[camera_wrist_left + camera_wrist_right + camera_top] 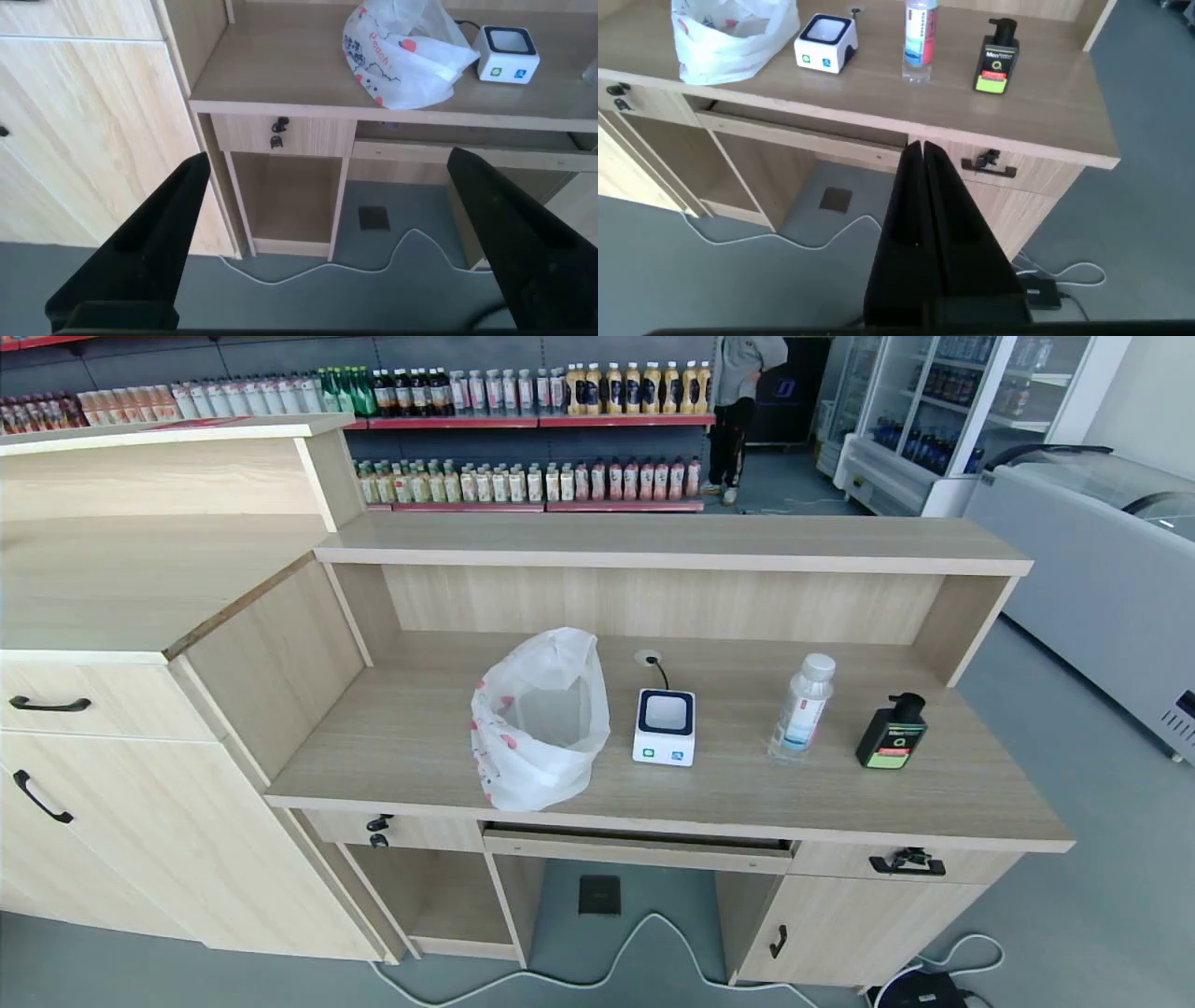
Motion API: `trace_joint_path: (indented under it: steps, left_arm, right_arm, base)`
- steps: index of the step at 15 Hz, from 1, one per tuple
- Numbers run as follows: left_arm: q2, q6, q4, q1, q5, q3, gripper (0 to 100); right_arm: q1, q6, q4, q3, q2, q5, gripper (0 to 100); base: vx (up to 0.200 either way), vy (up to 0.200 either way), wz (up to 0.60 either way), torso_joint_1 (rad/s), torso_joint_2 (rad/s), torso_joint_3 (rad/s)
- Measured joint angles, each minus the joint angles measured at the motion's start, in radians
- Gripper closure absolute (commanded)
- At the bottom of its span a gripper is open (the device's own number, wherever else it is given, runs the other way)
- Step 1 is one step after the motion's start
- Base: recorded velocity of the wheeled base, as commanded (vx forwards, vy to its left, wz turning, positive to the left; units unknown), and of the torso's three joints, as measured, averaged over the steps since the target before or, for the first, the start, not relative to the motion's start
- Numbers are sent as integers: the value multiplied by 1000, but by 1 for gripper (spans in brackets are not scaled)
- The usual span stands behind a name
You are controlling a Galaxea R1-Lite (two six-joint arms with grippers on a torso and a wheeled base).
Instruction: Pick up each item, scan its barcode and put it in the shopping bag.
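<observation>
On the wooden counter (429,728) an open white shopping bag (537,717) with red print stands at the left. Right of it sits a small white barcode scanner (664,726). Further right stand a clear water bottle (801,709) with a white cap and a black pump bottle (892,732) with a green label. My left gripper (327,233) hangs open, high in front of the counter's left part, with the bag (402,51) and scanner (509,53) beyond it. My right gripper (922,163) is shut and holds nothing, higher than the counter's front edge, facing the water bottle (919,39) and pump bottle (995,58).
A raised shelf (672,543) runs behind the counter, and a taller cabinet (131,616) stands at its left. Under the counter are a drawer (635,847), an open knee space and white cables (653,943) on the floor. Drink shelves (523,420) and fridges stand behind.
</observation>
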Motion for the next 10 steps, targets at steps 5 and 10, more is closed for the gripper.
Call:
trace_joint_path:
  steps: [5,10]
  left_arm:
    - [0,-2,0,-1,0,0,0]
    - [0,-2,1,0,0,0,0]
  right_arm:
    - [-46,11,-70,-331,472,-42,100]
    - [-140,-40,-231,-394,853,2,0]
  base:
    - [0,0,0,0,0,0]
    - [0,0,0,0,0,0]
